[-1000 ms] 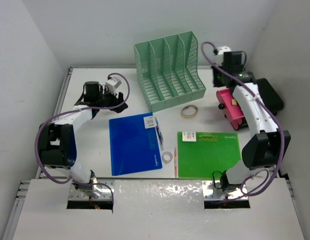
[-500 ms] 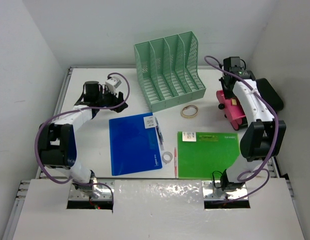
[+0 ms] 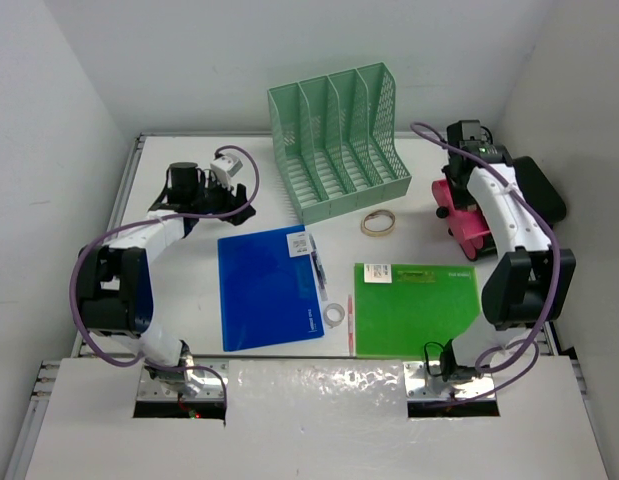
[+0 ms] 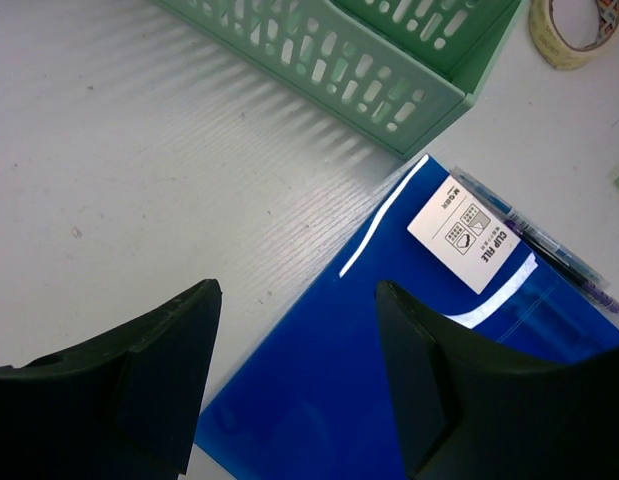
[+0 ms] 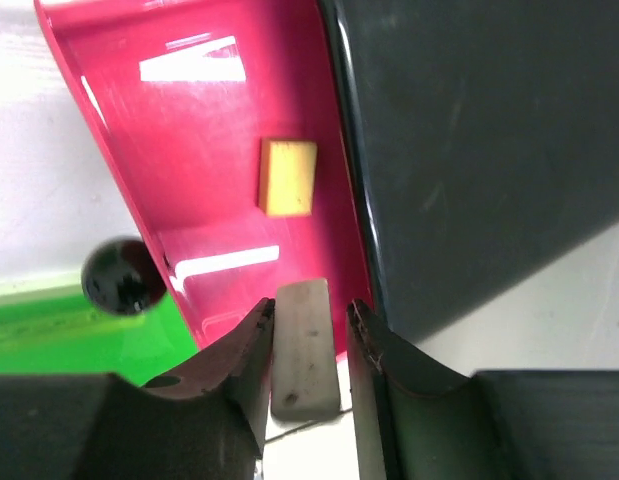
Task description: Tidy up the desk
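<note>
On the white desk (image 3: 189, 295) lie a blue folder (image 3: 269, 285) and a green folder (image 3: 417, 308). My left gripper (image 4: 299, 290) hangs open and empty over the blue folder's (image 4: 389, 390) far left corner. My right gripper (image 5: 310, 307) is above the near end of a pink tray (image 5: 209, 150) at the desk's right. A pale grey eraser (image 5: 306, 345) stands between its fingers: it touches the left one, and a narrow gap shows at the right one. A small yellow block (image 5: 288, 177) lies in the tray.
A mint-green file rack (image 3: 339, 140) stands at the back centre, a tape roll (image 3: 379, 223) in front of it. A pen (image 3: 319, 270) and a small tape ring (image 3: 334, 314) lie between the folders. A black case (image 3: 539, 190) sits right of the pink tray (image 3: 464, 215).
My right arm has swung from the back right corner to over the pink tray, and its jaws have widened a little around the eraser. The left arm has not moved.
</note>
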You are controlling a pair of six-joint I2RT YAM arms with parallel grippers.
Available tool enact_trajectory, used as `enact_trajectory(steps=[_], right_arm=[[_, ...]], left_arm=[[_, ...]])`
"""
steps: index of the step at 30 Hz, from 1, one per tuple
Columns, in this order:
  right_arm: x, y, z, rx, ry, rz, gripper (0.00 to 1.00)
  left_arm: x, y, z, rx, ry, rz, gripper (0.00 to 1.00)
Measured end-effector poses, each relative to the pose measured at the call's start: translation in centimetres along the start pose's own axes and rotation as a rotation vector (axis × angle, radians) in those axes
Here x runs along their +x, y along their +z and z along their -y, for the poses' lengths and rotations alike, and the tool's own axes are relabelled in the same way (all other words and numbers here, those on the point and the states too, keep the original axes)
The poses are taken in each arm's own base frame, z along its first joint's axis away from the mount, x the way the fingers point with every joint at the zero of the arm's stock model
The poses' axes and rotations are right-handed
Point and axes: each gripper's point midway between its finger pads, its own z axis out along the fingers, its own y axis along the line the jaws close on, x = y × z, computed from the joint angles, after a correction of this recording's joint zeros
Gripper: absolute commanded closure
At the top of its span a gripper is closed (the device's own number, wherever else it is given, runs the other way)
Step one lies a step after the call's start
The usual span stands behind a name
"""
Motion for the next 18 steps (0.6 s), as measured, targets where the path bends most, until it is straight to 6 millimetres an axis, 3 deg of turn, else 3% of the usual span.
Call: enact_trajectory(steps=[3,6,18], right_arm=[[0.2,-0.6,0.3,0.000,0.000,0.005,0.64],[0.4,-0.7,0.2,-0.003,-0.005,0.001,0.51],[-0.6,0.4,0.1,0.001,-0.030,-0.025,0.53]], left_arm=[[0.2,0.1,0.0,0.001,-0.003,-0.005,0.39],[0.2,0.1,0.0,0.001,-0.003,-0.004,0.39],[0.1,0.1,0.1,0.005,-0.003,-0.003,0.39]])
